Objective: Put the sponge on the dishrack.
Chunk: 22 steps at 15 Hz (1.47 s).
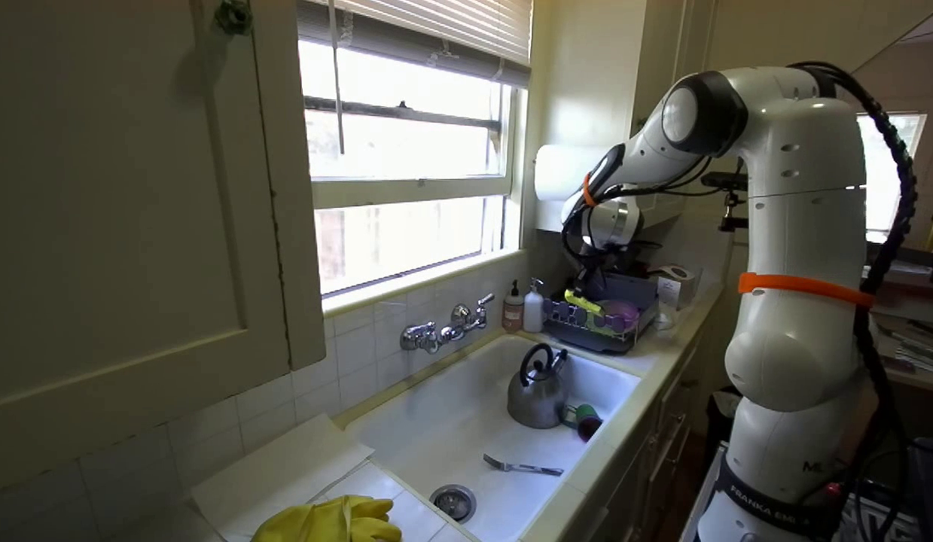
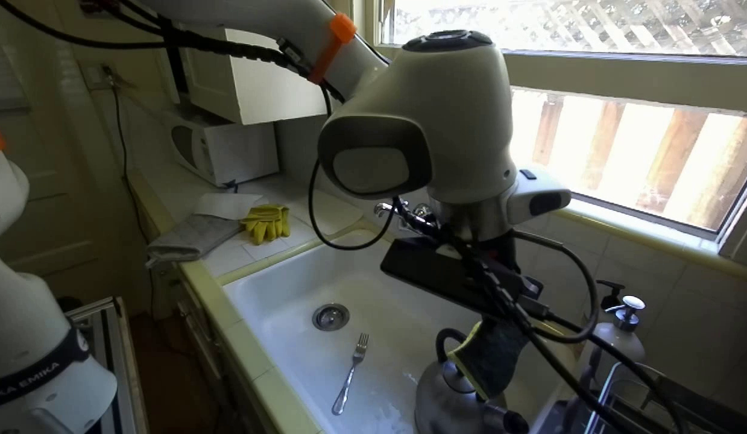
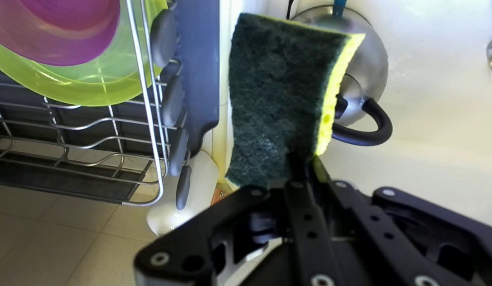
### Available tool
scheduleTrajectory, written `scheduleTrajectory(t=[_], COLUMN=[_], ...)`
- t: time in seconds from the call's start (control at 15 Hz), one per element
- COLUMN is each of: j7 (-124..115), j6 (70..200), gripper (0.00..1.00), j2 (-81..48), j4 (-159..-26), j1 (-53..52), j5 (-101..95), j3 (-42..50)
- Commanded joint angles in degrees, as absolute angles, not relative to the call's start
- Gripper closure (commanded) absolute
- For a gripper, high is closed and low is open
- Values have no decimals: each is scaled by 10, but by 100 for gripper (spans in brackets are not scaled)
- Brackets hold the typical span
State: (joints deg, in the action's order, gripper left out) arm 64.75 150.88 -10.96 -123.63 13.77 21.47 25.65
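The sponge is yellow with a dark green scouring side. It shows in the wrist view point(image 3: 279, 91) and in both exterior views point(image 1: 583, 302) point(image 2: 494, 358). My gripper point(image 3: 307, 165) is shut on one edge of the sponge and holds it up in the air. The dishrack point(image 3: 198, 75) is a grey tray with a wire frame, on the counter beyond the sink; it also shows in an exterior view point(image 1: 586, 342). In the wrist view the sponge is right of the rack, over the sink edge and partly covering the kettle. The rack holds a purple bowl point(image 3: 79, 51) and a green dish point(image 3: 107, 89).
A steel kettle point(image 1: 538, 399), a green cup point(image 1: 586, 420) and a fork point(image 1: 522, 468) are in the white sink point(image 1: 436, 421). Two soap bottles point(image 1: 513, 310) point(image 1: 533, 309) stand beside the rack near the wall. Yellow gloves point(image 2: 266, 223) lie on the far counter.
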Motion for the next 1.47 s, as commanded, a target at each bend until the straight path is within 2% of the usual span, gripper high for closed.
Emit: scheduleTrajectory(t=[0.0, 0.67, 1.4], j7=[670, 673, 531], j6=[1464, 1398, 1428], gripper=[98, 98, 98], j2=[-145, -175, -171], j4=[-1184, -1116, -1143], j1=[210, 287, 301], j5=[208, 210, 286], j3=[203, 155, 145])
